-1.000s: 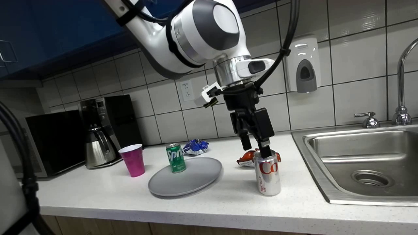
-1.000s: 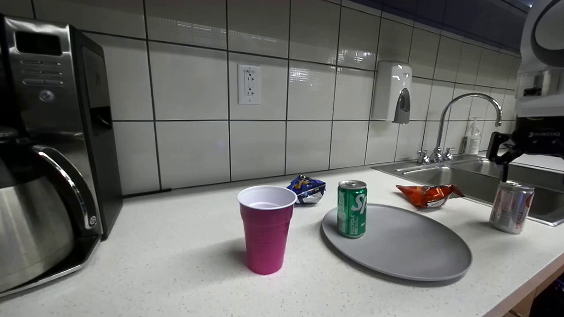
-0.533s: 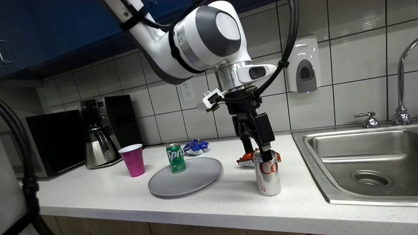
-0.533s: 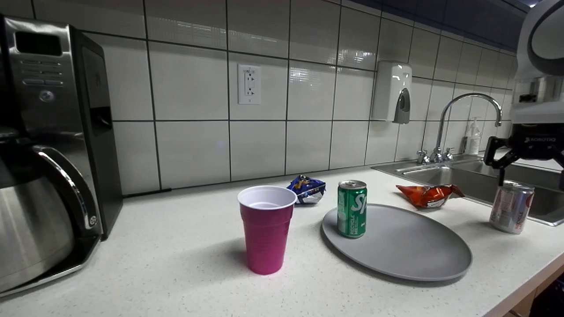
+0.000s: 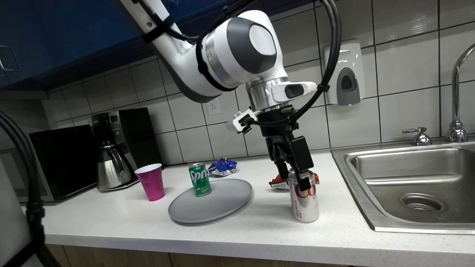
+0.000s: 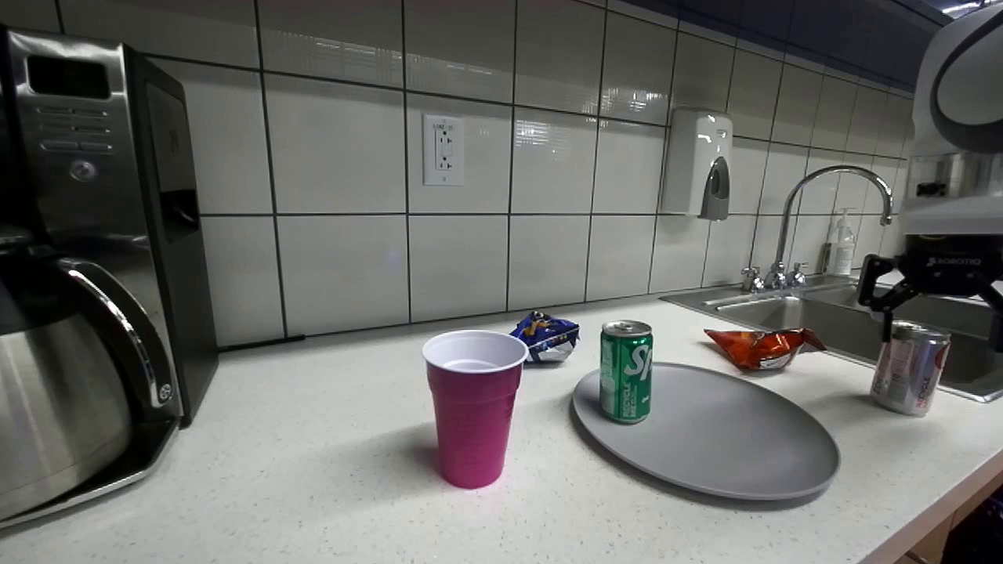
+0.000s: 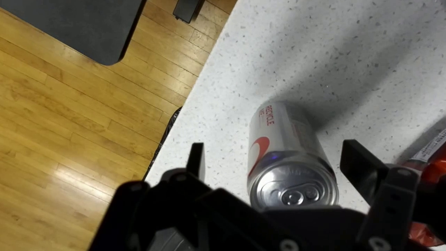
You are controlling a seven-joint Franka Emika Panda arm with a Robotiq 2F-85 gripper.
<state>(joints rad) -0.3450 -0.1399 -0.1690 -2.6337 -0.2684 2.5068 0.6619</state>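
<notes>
My gripper [image 5: 294,178] points down over a silver Coke can [image 5: 305,209], its jaws wide apart. In the wrist view the can [image 7: 289,136] stands upright on the counter, with one black finger [image 7: 196,157] to its left and another [image 7: 360,164] to its right. Gaps show between the can and both fingers there, so nothing is held. The nearer finger covers part of the can's upper label in an exterior view. The can [image 6: 909,374] also appears at the right of an exterior view, where the gripper is partly cut off by the frame's edge.
An orange snack bag [image 6: 764,349] lies close behind the can. A grey plate [image 5: 226,202] bears a green Sprite can [image 5: 200,180]. Near it are a magenta cup [image 6: 474,419] and a blue bag [image 6: 546,338]. The steel sink [image 5: 358,207] and the coffee maker [image 5: 113,167] flank these.
The gripper has come down over the silver can, its fingertips now lower alongside the can's upper part. The jaws have stayed wide. The can and the other objects have not moved.
</notes>
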